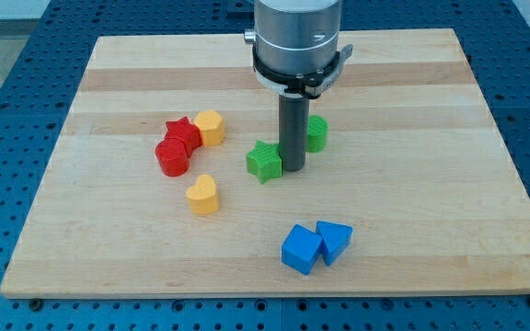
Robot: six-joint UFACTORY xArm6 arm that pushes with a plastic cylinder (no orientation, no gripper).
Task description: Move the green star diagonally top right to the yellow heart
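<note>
My tip point(293, 169), the lower end of a straight dark rod, rests on the pale wooden board point(412, 230) and stands right against the small green star-shaped plastic block point(264, 162), which sits just to the view's left of the tip, touching or all but touching it. There are no jaws on this rod, so nothing is clenched or let go; it only presses sideways against what it meets.

Behind the tip, toward the view's top right and partly hidden by the rod, sits a green rounded block point(316, 133) whose shape I cannot make out fully. Down and to the view's left of the tip lies the yellow heart-shaped block point(203, 194), well apart from the star. Farther left and a little above the tip is a cluster: a red star-shaped block point(183, 134), a red rounded block point(172, 157) in front of it, and a yellow block point(210, 127) at the star's right. Below the tip, toward the view's bottom, two blue blocks sit side by side, a blue cube point(300, 249) and a blue wedge-like block point(334, 241).

I judge that the step in hand is setting the star relative to the heart. The star already lies up and to the right of the heart, though with a gap. The next move would call for nudging the star leftward and downward, closing that gap without striking the heart itself.
</note>
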